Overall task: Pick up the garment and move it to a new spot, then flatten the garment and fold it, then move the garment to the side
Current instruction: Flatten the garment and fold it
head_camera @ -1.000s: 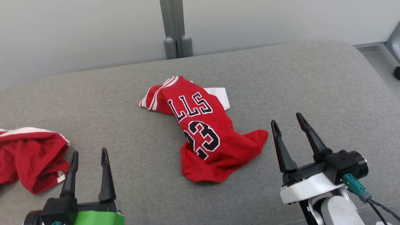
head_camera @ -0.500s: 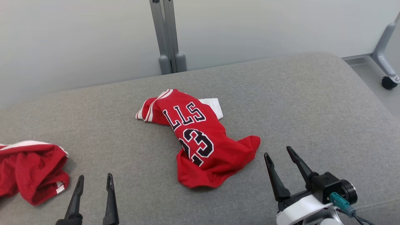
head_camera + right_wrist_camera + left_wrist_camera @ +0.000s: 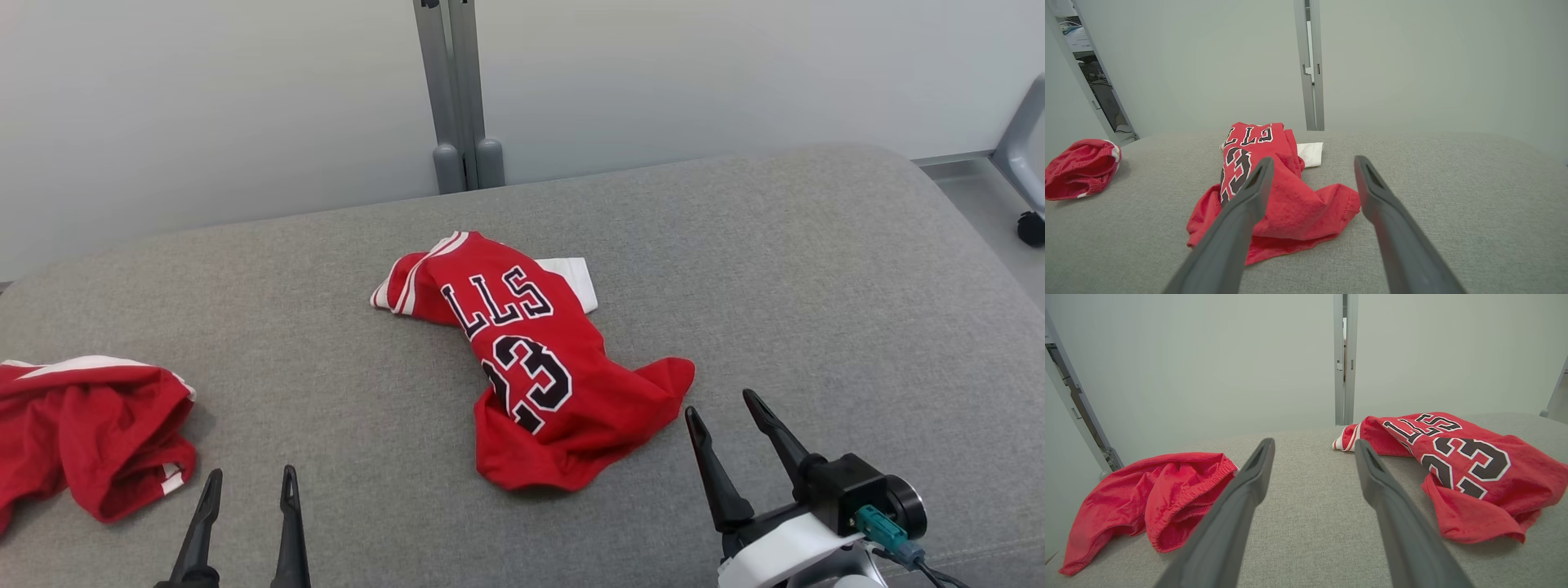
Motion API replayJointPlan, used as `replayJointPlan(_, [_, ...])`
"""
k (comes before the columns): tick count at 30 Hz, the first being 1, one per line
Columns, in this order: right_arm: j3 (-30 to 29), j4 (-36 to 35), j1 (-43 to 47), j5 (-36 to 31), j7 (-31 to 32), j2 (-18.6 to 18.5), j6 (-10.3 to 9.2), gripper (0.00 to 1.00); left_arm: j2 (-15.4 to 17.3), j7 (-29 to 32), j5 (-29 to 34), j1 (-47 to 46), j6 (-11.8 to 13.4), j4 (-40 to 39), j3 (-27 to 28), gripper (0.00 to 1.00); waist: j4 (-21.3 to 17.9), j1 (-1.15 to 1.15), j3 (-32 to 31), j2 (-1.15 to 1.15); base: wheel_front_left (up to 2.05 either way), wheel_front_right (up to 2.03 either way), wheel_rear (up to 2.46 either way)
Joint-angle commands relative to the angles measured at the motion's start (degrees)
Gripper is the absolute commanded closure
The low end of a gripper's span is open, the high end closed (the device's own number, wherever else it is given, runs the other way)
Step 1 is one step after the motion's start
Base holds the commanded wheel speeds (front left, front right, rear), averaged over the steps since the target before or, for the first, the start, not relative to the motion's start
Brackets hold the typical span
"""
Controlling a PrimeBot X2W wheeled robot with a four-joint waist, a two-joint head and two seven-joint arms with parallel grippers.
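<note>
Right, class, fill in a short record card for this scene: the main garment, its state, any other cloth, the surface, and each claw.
garment: red jersey with letters and the number 23
state: crumpled, not folded, lying mid-surface
other cloth: red bundle at the robot's left, apart from the jersey
surface: grey cushion
left claw: open, holding nothing, over bare cushion between the two cloths
right claw: open, holding nothing, beside the jersey's near right corner, not touching it
backdrop: pale wall with a grey post
</note>
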Motion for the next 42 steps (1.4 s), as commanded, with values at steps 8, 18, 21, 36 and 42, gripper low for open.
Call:
replayJointPlan(8, [0.61, 0.27, 0.41, 0.43, -0.02, -0.11, -0.08, 0.00, -0.06, -0.01, -0.69, 1.00, -0.23, 0.68, -0.12, 0.00, 0.15, 0.00, -0.28, 0.00, 0.00, 0.00, 0.00])
replayJointPlan(18, [1.05, 0.44, 0.66, 0.35, -0.01, -0.11, -0.08, 0.00, -0.06, -0.01, -0.79, 0.82, -0.49, 1.15, -0.54, 0.00, -0.12, 0.00, -0.68, 0.00, 0.00, 0.00, 0.00])
replayJointPlan(21, [1.09, 0.44, 0.70, 0.27, -0.02, -0.11, -0.08, 0.00, -0.06, -0.01, -0.92, 0.90, -0.40, 1.18, -0.72, 0.00, -0.15, 0.00, -0.65, 0.00, 0.00, 0.00, 0.00])
replayJointPlan(36, [1.37, 0.66, 0.79, -0.03, -0.01, -0.11, -0.08, 0.00, -0.05, -0.01, -0.55, 0.58, -0.06, 1.22, -1.38, 0.00, 0.42, 0.00, -0.43, 0.00, 0.00, 0.00, 0.00])
replayJointPlan(42, [1.47, 0.50, 0.93, 0.16, -0.01, -0.11, -0.08, 0.00, -0.05, -0.01, 0.12, 0.12, -0.06, 1.34, -1.47, 0.00, 0.82, 0.00, 0.05, 0.00, 0.00, 0.00, 0.00])
